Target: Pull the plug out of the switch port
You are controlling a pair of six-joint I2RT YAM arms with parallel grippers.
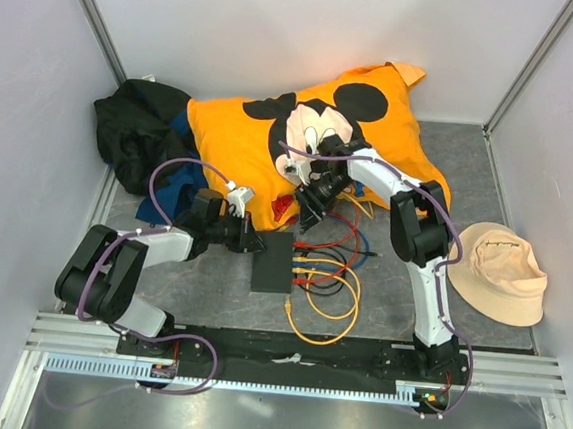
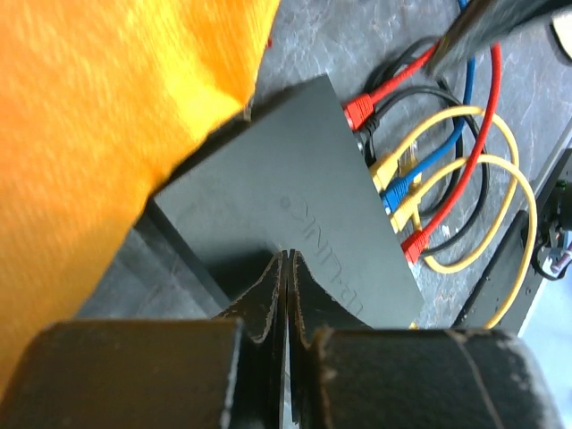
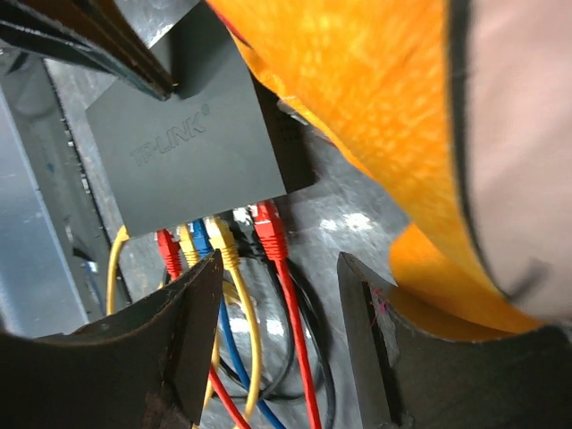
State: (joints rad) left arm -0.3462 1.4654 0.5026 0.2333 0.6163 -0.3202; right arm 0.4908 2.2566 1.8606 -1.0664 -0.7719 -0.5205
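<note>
The switch is a flat dark box on the grey mat, with red, yellow, blue and black cables plugged along its right edge. My left gripper is shut and empty, its tips over the switch's top near the left edge. My right gripper is open just behind the switch's far right corner. In the right wrist view the switch lies ahead and a red plug with its cable runs between my open fingers. Further red, yellow and blue plugs sit left of it.
An orange Mickey Mouse shirt lies behind the switch, touching its far edge. A black cloth heap is at the back left. A beige bucket hat lies at the right. Walls close in on three sides.
</note>
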